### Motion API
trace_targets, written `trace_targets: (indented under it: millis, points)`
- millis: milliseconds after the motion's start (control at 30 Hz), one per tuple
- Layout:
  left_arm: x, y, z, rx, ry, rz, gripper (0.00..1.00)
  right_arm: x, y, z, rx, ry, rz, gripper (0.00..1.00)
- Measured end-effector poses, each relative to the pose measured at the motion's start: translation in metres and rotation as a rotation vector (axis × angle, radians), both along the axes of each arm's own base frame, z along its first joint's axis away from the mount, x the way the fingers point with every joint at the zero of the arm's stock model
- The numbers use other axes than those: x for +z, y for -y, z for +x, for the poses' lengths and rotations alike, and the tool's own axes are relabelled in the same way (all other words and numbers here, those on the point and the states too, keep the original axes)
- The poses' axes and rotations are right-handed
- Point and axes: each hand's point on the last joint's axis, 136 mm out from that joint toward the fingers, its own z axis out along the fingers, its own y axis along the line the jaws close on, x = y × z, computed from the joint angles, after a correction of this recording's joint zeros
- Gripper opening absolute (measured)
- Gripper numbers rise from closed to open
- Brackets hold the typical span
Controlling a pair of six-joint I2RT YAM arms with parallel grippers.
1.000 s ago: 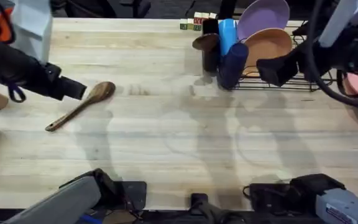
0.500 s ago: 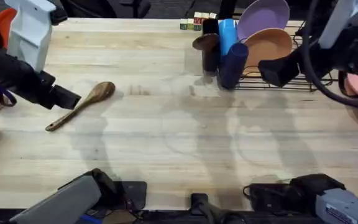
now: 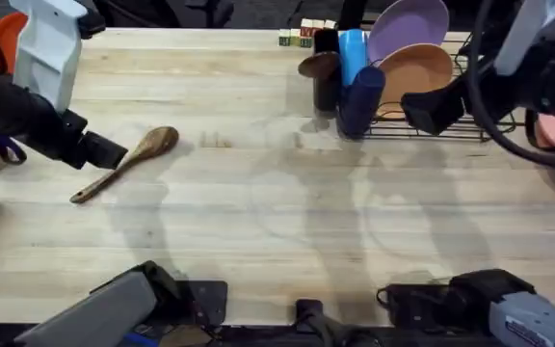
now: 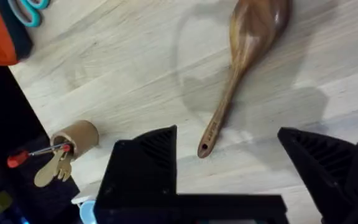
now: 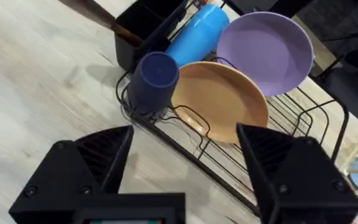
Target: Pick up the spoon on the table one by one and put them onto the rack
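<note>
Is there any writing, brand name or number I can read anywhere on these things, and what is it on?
No text can be read.
Small coloured blocks at the far edge of the light wooden table, left of the black wire rack's far end: any marks are too small to read.
Brown wooden spoon: small dark lettering on the handle, too blurred to read.
Purple plate, tan plate, blue cup: plain, no lettering visible.

The middle and lower table (image 3: 287, 222) lie bare and open to passage. At the upper right the rack (image 3: 451, 120) blocks the way, crowded with upright plates (image 3: 414, 69) and a dark blue cup (image 3: 359, 101). Left of centre, only the spoon (image 3: 128, 162) lies across the open wood.
</note>
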Motion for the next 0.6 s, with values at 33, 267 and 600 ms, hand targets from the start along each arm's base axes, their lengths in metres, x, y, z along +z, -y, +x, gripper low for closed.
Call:
trace_targets:
  millis: [33, 267, 600]
  points:
    - [-0.001, 0.0, 0.001, -0.001, -0.003, -0.005, 0.993, 0.0, 0.0, 0.0, 0.0, 0.0, 0.0, 0.996]
    - [-0.035, -0.002, 0.008, -0.007, -0.095, -0.073, 0.993, 0.0, 0.001, 0.0, -0.001, 0.002, -0.01, 0.996]
    - [-0.087, -0.003, 0.013, -0.01, -0.232, -0.165, 0.994, 0.0, 0.001, 0.0, 0.001, 0.003, -0.013, 0.997]
